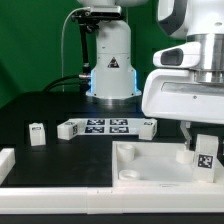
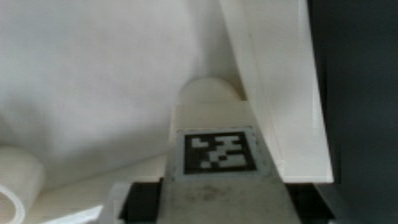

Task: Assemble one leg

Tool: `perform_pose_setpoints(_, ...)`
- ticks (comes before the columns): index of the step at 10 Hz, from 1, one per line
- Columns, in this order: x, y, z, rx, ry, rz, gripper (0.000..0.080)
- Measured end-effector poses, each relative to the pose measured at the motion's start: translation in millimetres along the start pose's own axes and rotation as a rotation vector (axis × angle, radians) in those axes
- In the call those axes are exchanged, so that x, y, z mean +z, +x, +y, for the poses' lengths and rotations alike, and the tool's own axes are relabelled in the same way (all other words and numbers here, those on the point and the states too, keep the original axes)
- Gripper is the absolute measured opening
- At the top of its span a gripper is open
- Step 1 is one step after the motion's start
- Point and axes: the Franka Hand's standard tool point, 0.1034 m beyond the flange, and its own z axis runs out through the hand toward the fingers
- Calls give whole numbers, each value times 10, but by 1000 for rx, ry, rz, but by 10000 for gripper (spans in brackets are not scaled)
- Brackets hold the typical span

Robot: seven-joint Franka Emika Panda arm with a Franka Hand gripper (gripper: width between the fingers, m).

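Note:
My gripper (image 1: 203, 150) is shut on a leg (image 1: 205, 158), a small white block with a black-and-white marker tag, at the exterior view's right. It holds the leg upright over the near right part of the large flat white board (image 1: 140, 172). In the wrist view the leg (image 2: 222, 130) runs out from between my black fingers (image 2: 146, 197), its tag facing the camera, its tip close to the board's raised edge (image 2: 276, 90). Whether the leg touches the board I cannot tell. Another leg (image 1: 37, 133) stands alone at the exterior view's left.
The marker board (image 1: 105, 126) lies on the black table behind the white board. A white part (image 1: 5, 163) sits at the exterior view's left edge. A round hole rim (image 2: 15, 185) of the white board shows in the wrist view. The arm's base (image 1: 112, 60) stands at the back.

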Motion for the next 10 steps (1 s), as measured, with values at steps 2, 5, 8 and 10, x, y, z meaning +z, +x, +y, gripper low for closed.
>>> perform_pose_setpoints(2, 13, 40, 86, 103, -7, -1, 294)
perform_pose_setpoints(5, 12, 26, 76, 200, -4, -7, 493)
perform_pose_setpoints(8, 11, 25, 74, 201, -4, -7, 640)
perform_pose_setpoints(10, 12, 25, 74, 201, -4, -7, 648)
